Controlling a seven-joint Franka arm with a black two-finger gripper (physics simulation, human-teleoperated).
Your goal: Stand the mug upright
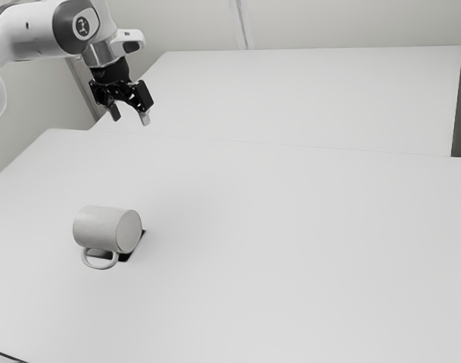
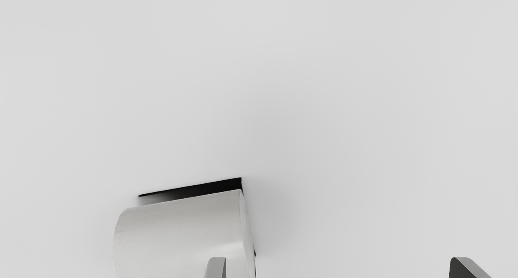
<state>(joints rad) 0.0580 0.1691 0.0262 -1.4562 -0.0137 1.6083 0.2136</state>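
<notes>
High above the table, the gripper [image 1: 130,118] stands open with nothing between its fingers. A light grey mug [image 1: 101,228] lies on its side on the table, its flat round end facing the exterior view's right and its handle [image 1: 100,265] toward that view's bottom edge. In the wrist view the mug [image 2: 182,233] is partly cut off, below the open gripper [image 2: 338,266], with one fingertip overlapping it in the picture. A dark patch shows under and beside the mug.
The white table [image 1: 291,249] extends around the mug. Behind it is another white surface [image 1: 313,98], with pale walls at the back. A dark thin cable-like line [image 1: 4,355] lies at the exterior view's lower left corner.
</notes>
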